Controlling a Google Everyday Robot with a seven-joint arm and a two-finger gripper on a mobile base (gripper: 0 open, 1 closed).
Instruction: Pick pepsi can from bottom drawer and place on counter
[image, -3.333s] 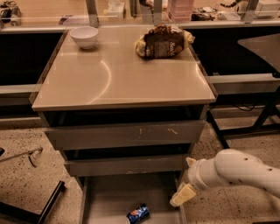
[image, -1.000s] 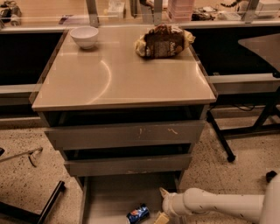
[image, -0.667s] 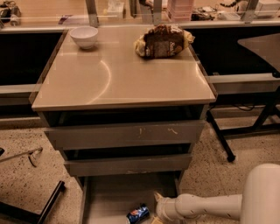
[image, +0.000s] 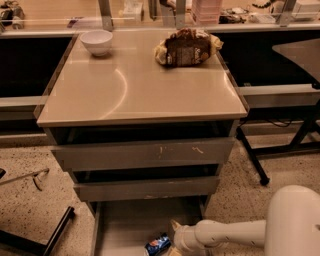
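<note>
The pepsi can (image: 157, 244) lies on its side on the grey floor of the open bottom drawer (image: 122, 225), at the bottom edge of the view. My gripper (image: 175, 240) reaches into the drawer from the right on a white arm and sits right beside the can's right end. The beige counter (image: 150, 85) tops the drawer cabinet above.
A white bowl (image: 97, 41) stands at the counter's back left and a brown snack bag (image: 187, 47) at its back right. Two upper drawers (image: 145, 155) sit slightly open above the bottom one. A dark table leg (image: 252, 157) stands to the right on the speckled floor.
My arm has swung left and down into the bottom drawer, bringing the gripper from the drawer's right edge to beside the can. The can has not moved.
</note>
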